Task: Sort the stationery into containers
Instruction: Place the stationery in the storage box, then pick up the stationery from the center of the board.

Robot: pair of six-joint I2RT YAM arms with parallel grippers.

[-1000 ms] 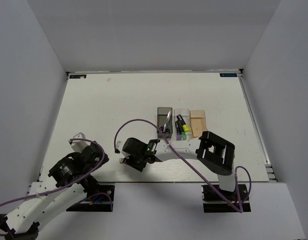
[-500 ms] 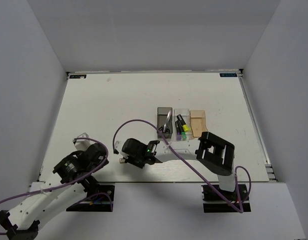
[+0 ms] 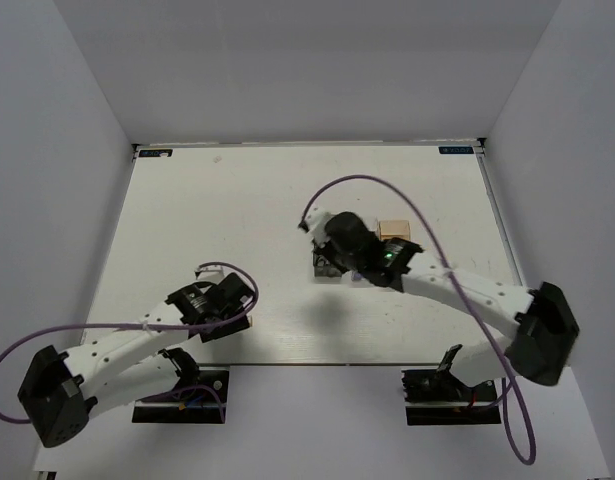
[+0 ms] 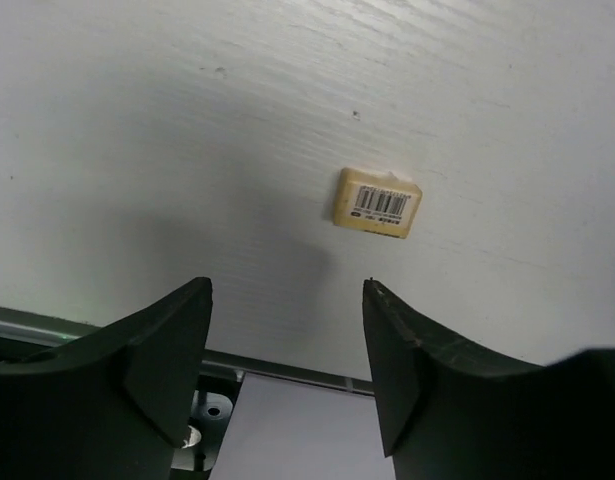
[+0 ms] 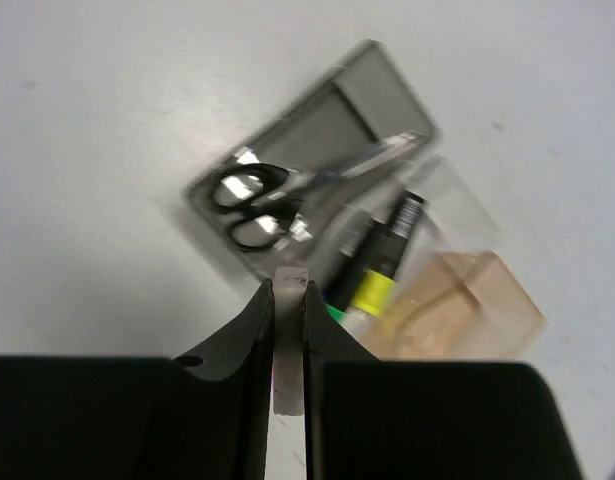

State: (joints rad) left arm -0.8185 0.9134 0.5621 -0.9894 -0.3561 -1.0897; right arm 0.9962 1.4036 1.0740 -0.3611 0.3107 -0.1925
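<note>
Left wrist view: the left gripper hangs over the bench near its front edge, jaws spread and holding nothing. The beige eraser lies flat just ahead, barcode up and clear of both fingers, apparently lined up for a pick. Further right, the right gripper is clenched on the grey eraser above the bins, probably for a drop. Beneath it the scissors lie in the dark grey bin and the highlighters in the clear bin. The tan bin is blurred and shows nothing inside, so it is likely where the erasers go.
</note>
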